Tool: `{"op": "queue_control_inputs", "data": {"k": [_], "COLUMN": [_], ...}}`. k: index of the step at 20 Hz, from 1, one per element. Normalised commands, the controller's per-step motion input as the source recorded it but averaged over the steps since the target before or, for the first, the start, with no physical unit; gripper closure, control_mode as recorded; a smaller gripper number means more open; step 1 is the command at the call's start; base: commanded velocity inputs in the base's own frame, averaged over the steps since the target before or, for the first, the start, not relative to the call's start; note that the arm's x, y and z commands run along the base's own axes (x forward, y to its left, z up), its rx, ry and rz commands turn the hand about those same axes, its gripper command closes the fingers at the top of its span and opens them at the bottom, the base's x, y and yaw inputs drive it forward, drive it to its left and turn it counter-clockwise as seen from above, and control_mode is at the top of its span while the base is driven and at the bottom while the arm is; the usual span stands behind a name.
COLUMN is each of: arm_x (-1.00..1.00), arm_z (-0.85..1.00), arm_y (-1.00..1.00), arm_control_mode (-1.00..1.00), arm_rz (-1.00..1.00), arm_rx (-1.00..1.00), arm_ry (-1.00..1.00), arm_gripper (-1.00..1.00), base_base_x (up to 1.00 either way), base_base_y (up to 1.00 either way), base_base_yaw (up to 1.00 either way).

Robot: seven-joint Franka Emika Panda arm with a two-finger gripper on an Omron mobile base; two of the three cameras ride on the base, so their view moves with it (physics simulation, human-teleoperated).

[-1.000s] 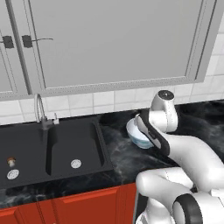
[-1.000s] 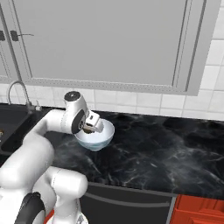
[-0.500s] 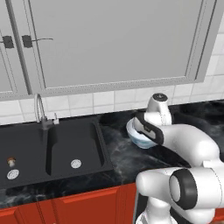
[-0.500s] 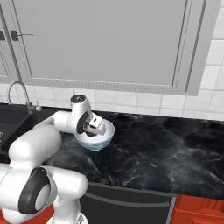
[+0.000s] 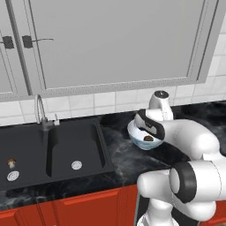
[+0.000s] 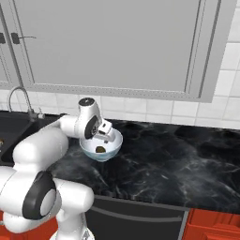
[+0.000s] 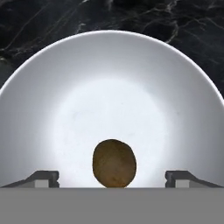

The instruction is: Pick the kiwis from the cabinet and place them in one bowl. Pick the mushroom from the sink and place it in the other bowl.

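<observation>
Kiwi [image 7: 114, 163]: dull-brown oval | bowl [image 7: 65, 78]: smooth, round | fingers [image 7: 113, 178]: spread wide, empty

In the hand view, the round white blue-tinted bowl [image 7: 109, 78] is cut off at both sides and along the bottom, and the small dull-brown kiwi [image 7: 114, 163] loses its lower end there too. From the left base view the white arm covers the bowl's right rim [image 5: 134, 134]. The tiny brown-capped mushroom [image 5: 11, 163] in the black sink's left basin [image 5: 26, 150] is too small to detail.
</observation>
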Motion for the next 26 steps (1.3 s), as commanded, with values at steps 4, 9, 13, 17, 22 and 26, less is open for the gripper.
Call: {"op": "queue_control_inputs", "data": {"k": [4,9,13,17,22,26], "arm_x": [-0.02,-0.46,-0.88,-0.99,-1.00,-0.83], "arm_z": [0.75,0.87,0.51,0.07,-0.20,-0.08], "arm_y": [0.01,0.12,0.17,0.14,0.00,0.01], "arm_control_mode": [-1.00,-1.00,-1.00,-1.00,-1.00,-1.00], "arm_rz": [0.00,0.00,0.01,0.09,0.16,0.14], "arm_rx": [-0.02,0.00,-0.01,-0.01,0.00,-0.01], "arm_ry": [0.04,0.08,0.05,0.01,-0.01,-0.13], "arm_gripper": [-1.00,-1.00,-1.00,-1.00,-1.00,-1.00], "base_base_x": [0.00,0.00,0.00,0.00,0.00,0.00], "base_base_y": [0.00,0.00,0.00,0.00,0.00,0.00], "base_base_yaw": [0.00,0.00,0.00,0.00,0.00,0.00]}}
